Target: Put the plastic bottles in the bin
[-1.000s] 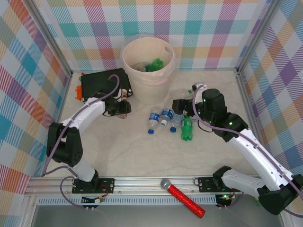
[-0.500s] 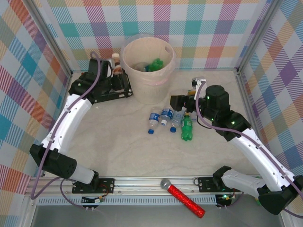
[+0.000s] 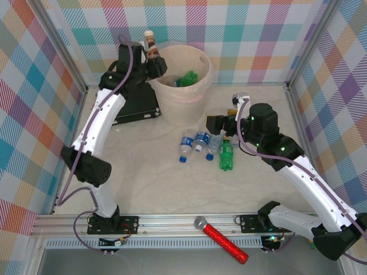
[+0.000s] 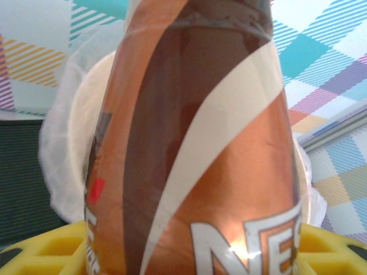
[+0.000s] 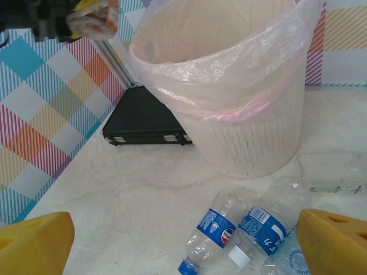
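Just right of the left gripper (image 3: 152, 60), the bin (image 3: 180, 109) holds green bottles (image 3: 188, 78). That gripper clamps a brown-labelled bottle (image 3: 150, 43) upright, close beside the rim. Just ahead of the wide-open right gripper (image 5: 184, 229) lie blue-labelled bottles (image 5: 212, 229) and a lone green bottle (image 3: 226, 156).

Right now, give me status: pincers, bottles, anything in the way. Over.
Left pincer shut on brown-labelled bottle, high at bin rim. Right pincer open near loose bottles on table. Black case beside bin, not in the way.
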Available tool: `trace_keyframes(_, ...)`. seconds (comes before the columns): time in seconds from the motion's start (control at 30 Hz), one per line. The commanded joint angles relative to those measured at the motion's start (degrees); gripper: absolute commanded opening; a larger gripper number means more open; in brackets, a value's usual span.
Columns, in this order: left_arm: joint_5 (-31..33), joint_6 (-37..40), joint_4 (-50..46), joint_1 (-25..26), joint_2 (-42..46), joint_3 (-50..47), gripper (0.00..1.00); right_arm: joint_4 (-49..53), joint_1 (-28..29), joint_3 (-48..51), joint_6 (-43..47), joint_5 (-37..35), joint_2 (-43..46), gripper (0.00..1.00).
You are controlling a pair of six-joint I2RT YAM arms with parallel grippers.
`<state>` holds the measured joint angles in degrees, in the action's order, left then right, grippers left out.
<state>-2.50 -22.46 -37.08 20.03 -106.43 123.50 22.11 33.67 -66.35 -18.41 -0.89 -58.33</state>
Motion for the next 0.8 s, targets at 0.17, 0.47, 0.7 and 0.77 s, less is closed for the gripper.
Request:
trace_keyframes(0.17, -3.62, -7.13, 6.91, 1.89, -11.92, 15.93, 0.49, 0.29, -0.09, -1.16, 1.11, -0.87, 1.02, 0.99)
trace_keyframes(0.47, -3.01, -5.76, 14.53, 4.59, -16.22, 15.96, 0.49, 0.55, -0.10, -0.81, 1.44, -1.75, 1.20, 0.99)
trace_keyframes(0.7, -1.51, -2.63, 12.61, 5.43, -17.49, 16.07, 0.49, 0.57, -0.09, -0.68, 1.80, -2.38, 1.02, 0.99)
trace_keyframes(0.77, -1.63, -2.24, 12.21, 5.48, -17.54, 16.02, 0.48, 0.57, -0.09, -0.63, 1.94, -2.46, 0.89, 0.99)
